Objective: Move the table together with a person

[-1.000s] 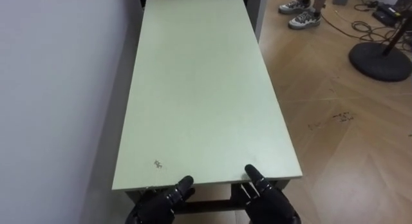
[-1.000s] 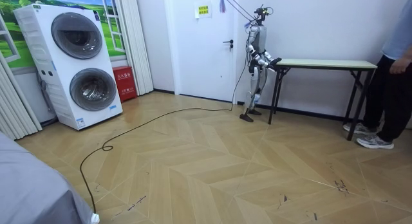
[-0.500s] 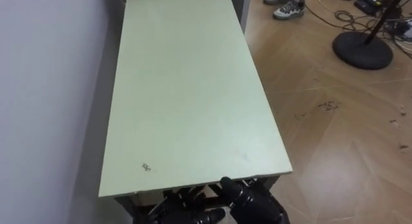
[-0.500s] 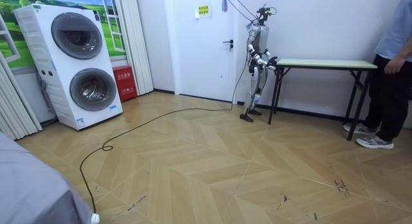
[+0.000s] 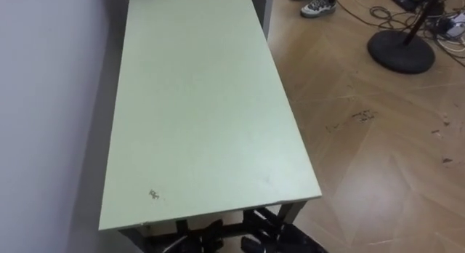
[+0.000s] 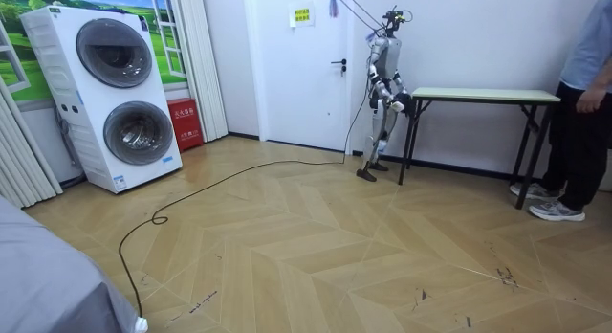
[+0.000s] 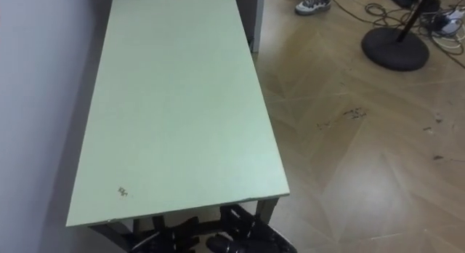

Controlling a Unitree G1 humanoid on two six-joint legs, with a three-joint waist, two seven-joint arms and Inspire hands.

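Observation:
A long table with a pale green top (image 5: pixel 196 100) and black legs stands along the white wall on my left. I stand at its near short end. Both dark hands sit under that near edge, the left hand (image 5: pixel 206 237) and the right hand (image 5: pixel 267 235), with their fingers showing below the top. In the room view the table (image 6: pixel 483 94) runs from me towards the room view's right. A person (image 6: pixel 581 103) stands there at its far end, and their shoes (image 5: pixel 316 2) are on the floor beyond the far corner.
A round black stand base (image 5: pixel 399 49) and loose cables lie on the wood floor to the right of the table. Further off are a white door (image 6: pixel 296 65), a stacked washer and dryer (image 6: pixel 120 94) and a red box (image 6: pixel 184 122).
My hands, which lay at the near edge with fingers over the top, have dropped under it. The eye view has shifted, showing the table further left and lower.

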